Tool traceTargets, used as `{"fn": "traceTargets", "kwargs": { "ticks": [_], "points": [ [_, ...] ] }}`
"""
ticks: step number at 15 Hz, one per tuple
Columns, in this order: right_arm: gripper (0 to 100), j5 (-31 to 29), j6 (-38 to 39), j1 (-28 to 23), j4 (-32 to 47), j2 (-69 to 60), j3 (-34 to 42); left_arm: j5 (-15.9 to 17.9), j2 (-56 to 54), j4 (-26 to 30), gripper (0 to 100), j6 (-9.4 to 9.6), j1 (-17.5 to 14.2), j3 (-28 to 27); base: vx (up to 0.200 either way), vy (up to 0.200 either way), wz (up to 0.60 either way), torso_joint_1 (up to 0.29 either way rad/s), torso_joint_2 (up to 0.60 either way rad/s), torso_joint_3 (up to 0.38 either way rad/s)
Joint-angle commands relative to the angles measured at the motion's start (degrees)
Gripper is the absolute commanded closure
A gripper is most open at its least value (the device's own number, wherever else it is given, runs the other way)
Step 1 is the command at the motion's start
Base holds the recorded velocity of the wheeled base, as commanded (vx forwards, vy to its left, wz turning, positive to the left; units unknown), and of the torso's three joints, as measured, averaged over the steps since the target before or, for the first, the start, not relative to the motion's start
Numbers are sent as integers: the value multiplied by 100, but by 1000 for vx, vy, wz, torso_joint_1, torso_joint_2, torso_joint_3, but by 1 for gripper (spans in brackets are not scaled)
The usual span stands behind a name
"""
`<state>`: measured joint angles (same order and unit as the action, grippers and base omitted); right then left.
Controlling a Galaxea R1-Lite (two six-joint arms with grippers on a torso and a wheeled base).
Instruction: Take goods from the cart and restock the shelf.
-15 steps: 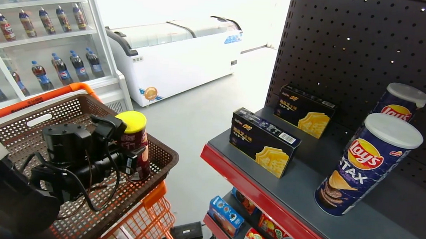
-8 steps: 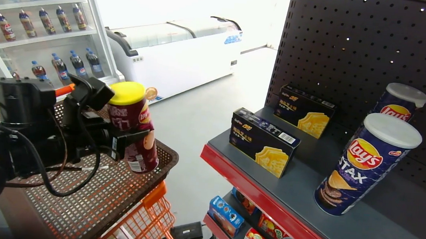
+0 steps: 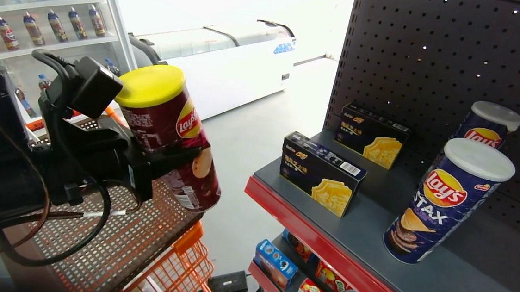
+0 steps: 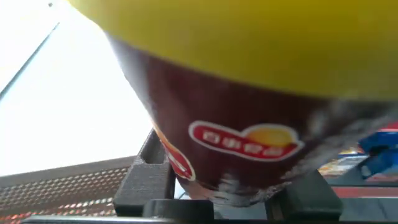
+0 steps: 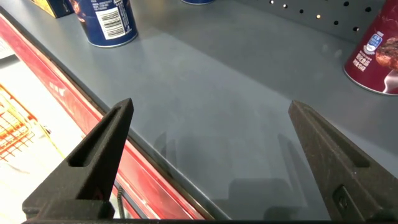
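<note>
Chip can (image 3: 175, 130): maroon tube, yellow lid, red-yellow logo, tilted w/ lid end leaning to robot's left, base toward the shelf (image 3: 370, 219). Left arm reaches fwd above the cart basket (image 3: 113, 241). Left gripper (image 3: 166, 155) is clamped across the can's mid-body: one finger crosses the front, lid sits above the claw, base below. Can hangs over basket's far corner, well apart from shelf. Right gripper (image 5: 211, 155) is spread wide, holding nothing, low over grey shelf deck nr red front edge.
</note>
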<state>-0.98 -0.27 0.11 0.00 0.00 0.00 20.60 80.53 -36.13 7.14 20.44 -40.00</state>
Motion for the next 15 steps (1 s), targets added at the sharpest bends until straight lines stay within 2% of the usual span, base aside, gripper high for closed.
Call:
{"fn": "traceTargets", "kwargs": {
  "ticks": [1, 2, 3, 4, 6, 9, 11, 13, 15],
  "points": [
    [0, 1, -8, 7, 0, 9, 0, 93, -284, 10, 100, -205, 170, 36, 0, 0, 0, 0, 0, 0],
    [0, 1, -8, -2, 0, 9, 0, 515, -398, -8, 100, -398, 346, 27, 0, 0, 0, 0, 0, 0],
    [0, 1, 0, 7, 0, 0, 0, 867, -451, -17, 100, -451, 337, 36, 0, 0, 0, 0, 0, 0],
    [0, 1, 0, 7, 0, 9, 0, 946, -495, -8, 100, -451, 346, 45, 0, 0, 0, 0, 0, 0],
    [0, 1, -8, -2, 0, 0, 0, 946, -670, 36, 100, -459, 355, 203, 0, 0, 0, 0, 0, 0],
    [0, 1, -8, 7, 0, 0, 0, 1069, -1004, 71, 100, -486, 390, 748, 0, 0, 0, 0, 0, 0],
    [0, 1, -8, -2, 0, 9, 0, 1077, -1075, 71, 100, -477, 399, 836, 0, 0, 0, 0, 0, 0],
    [0, 1, 0, 7, 0, 0, 0, 1077, -1206, 106, 100, -477, 584, 862, 0, 0, 0, 0, 0, 0],
    [0, 36, -17, 7, 0, 9, 0, 1104, -1523, 854, 100, -468, 592, 765, 0, 0, 0, 0, 0, 0]
  ]
}}
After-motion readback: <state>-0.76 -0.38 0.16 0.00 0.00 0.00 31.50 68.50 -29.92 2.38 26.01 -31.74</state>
